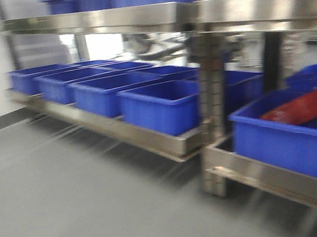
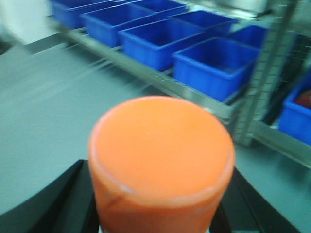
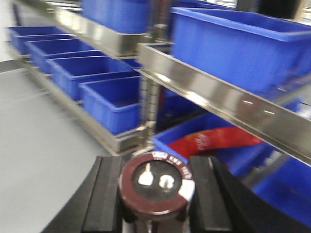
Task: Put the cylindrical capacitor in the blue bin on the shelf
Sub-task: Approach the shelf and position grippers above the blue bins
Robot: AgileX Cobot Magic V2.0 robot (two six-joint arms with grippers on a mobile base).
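Shiny brushed steel for the shelf (image 1: 134, 18); smooth glossy plastic for the blue bins (image 1: 157, 110); satin orange on the cylindrical capacitor (image 2: 160, 145); bright metal terminals on the dark red cylinder (image 3: 155, 199).

Right claw (image 3: 156, 194) clamps cylindrical capacitor (image 3: 154, 184), terminals up; blurred red item (image 3: 218, 138), perhaps bag, in blue bin (image 3: 170, 136).
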